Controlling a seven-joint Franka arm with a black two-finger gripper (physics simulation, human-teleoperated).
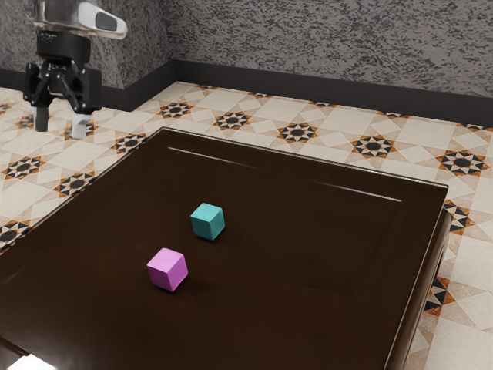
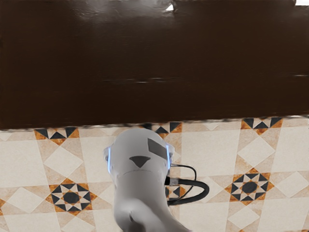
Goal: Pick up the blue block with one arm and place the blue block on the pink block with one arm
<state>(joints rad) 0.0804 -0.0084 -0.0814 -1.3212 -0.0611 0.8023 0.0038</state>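
The blue block (image 1: 207,221), more teal in colour, sits near the middle of the dark brown table (image 1: 323,254). The pink block (image 1: 167,269) lies a short way in front of it, toward the exterior view's left; the two are apart. My gripper (image 1: 59,123) hangs high at the exterior view's upper left, above the floor beyond the table's far left corner and far from both blocks. Its fingers (image 1: 79,127) point down, spread open, with nothing between them.
Patterned tile floor (image 1: 347,131) surrounds the table, and a grey wall with a dark skirting runs behind it. In the wrist view the table's dark top (image 2: 154,63) lies past a strip of floor, with my own grey arm base (image 2: 140,183) and a black cable (image 2: 193,193) below.
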